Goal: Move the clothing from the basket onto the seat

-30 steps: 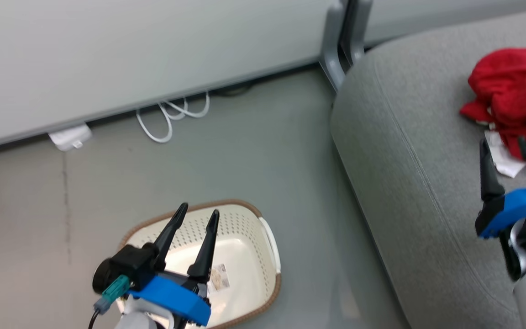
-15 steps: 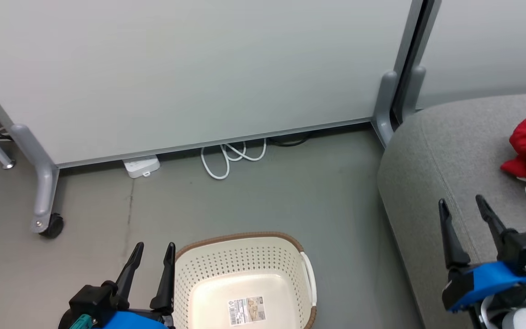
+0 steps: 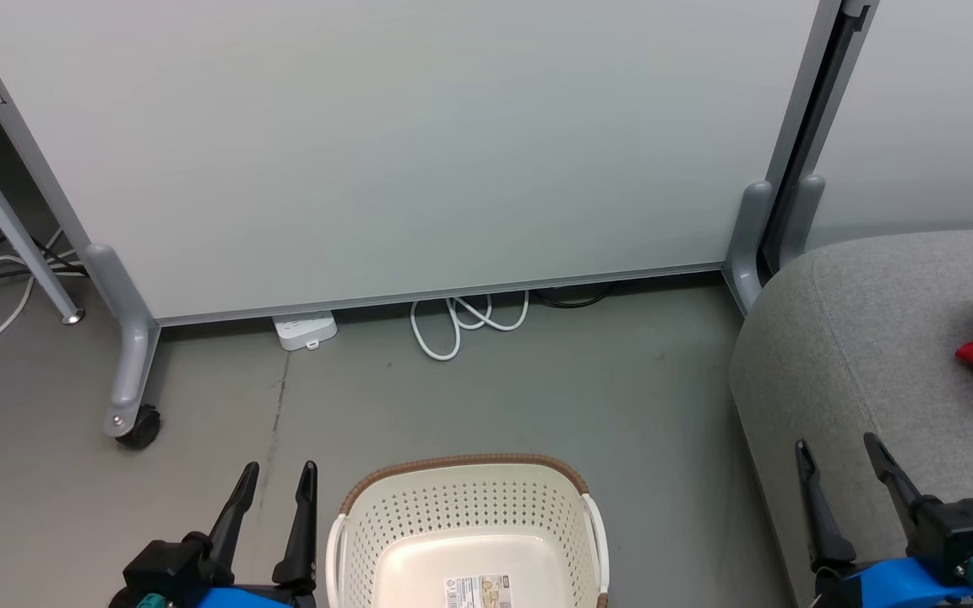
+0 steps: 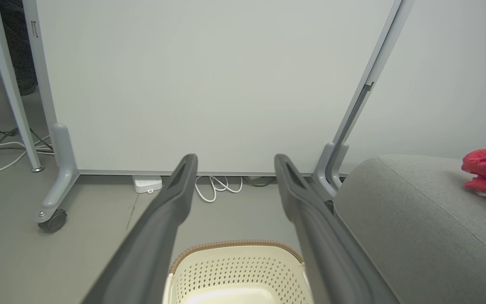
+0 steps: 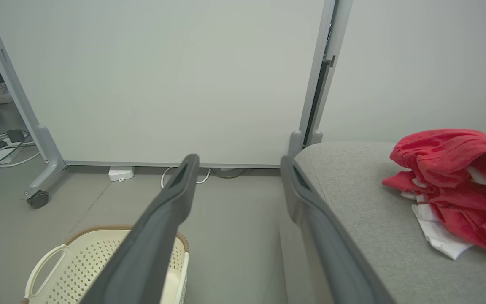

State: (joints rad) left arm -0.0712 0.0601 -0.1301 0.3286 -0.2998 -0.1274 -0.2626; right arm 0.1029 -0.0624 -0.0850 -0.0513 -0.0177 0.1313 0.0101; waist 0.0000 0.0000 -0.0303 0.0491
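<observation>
While our left gripper (image 3: 280,466) and right gripper (image 3: 836,442) hang wide open, empty, the clothing (image 5: 449,177) lies bunched (long axis unclear) on the seat (image 5: 361,219); the basket (image 3: 461,507) stands mouth-up on the floor (image 3: 537,397) beside it.

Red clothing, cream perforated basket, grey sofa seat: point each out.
Bright red fabric clothing (image 5: 449,169), right wrist view, top fold of the pile.
Oval cream-white perforated plastic basket (image 3: 461,507), head view, far perforated wall.
Grey woven-fabric sofa seat (image 4: 416,219), left wrist view, bare upholstery near the rounded corner.
</observation>
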